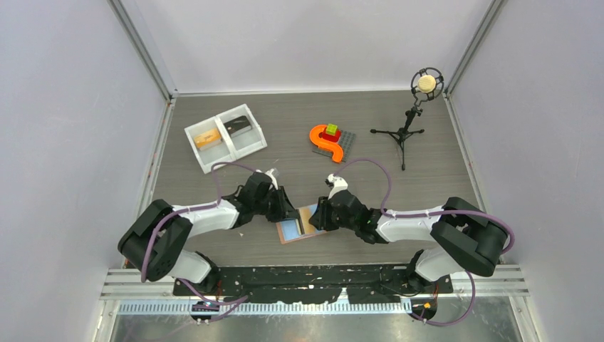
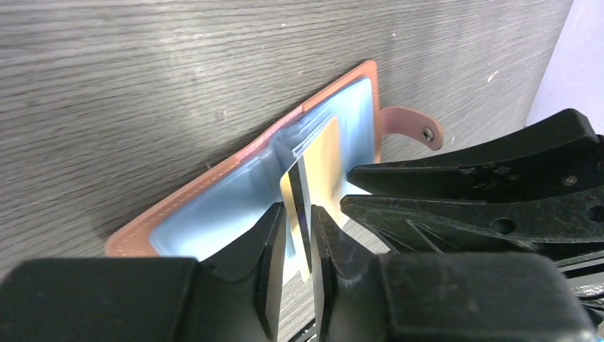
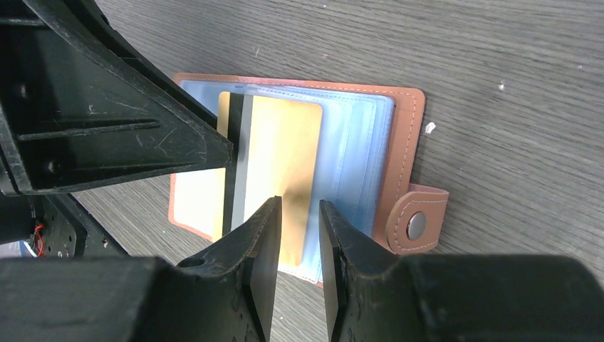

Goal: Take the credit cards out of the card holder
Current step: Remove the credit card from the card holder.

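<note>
The card holder (image 1: pixel 293 231) lies spread open on the table between my two grippers, salmon-brown at the rim (image 3: pixel 403 128) with light blue pockets (image 2: pixel 214 210). A gold credit card (image 3: pixel 285 142) with a black stripe sticks partly out of a pocket, one edge raised. My left gripper (image 2: pixel 296 211) straddles that raised edge (image 2: pixel 320 157). Its jaws stand narrowly apart, the card leaning on one finger with a sliver of gap on the other side. My right gripper (image 3: pixel 299 203) hovers partly open over the card's other end and grips nothing.
The holder's snap tab (image 3: pixel 417 224) juts from its side. A white two-compartment tray (image 1: pixel 226 137) stands at the back left. An orange piece on a grey plate (image 1: pixel 329 140) is mid-back, and a microphone on a tripod (image 1: pixel 420 107) at the back right.
</note>
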You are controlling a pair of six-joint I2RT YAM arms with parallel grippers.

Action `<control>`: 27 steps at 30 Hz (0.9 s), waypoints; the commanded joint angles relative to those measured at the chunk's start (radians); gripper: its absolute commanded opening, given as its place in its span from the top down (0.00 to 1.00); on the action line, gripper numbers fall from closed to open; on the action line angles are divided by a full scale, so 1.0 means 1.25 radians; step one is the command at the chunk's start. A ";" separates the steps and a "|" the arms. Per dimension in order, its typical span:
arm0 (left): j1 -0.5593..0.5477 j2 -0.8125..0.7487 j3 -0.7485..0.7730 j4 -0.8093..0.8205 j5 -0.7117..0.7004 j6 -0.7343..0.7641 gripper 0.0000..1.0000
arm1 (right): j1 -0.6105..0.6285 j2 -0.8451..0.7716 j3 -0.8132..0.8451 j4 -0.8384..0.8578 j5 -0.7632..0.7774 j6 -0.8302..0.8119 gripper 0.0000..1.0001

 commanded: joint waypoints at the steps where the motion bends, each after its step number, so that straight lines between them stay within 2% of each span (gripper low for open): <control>1: 0.012 -0.001 -0.017 0.045 0.038 0.000 0.85 | -0.004 0.004 -0.005 -0.035 0.029 -0.002 0.66; 3: 0.015 0.002 -0.023 0.063 0.047 -0.005 1.00 | -0.004 0.005 -0.003 -0.035 0.028 -0.003 0.66; 11: 0.045 -0.030 -0.043 0.040 0.035 0.000 1.00 | -0.005 0.004 0.002 -0.045 0.033 -0.009 0.66; 21: 0.050 -0.220 -0.015 -0.242 -0.108 0.027 1.00 | -0.003 -0.076 0.044 -0.110 0.080 -0.089 0.63; 27: 0.050 -0.315 0.058 -0.367 -0.120 0.043 1.00 | 0.039 -0.174 0.052 -0.071 0.129 -0.261 0.61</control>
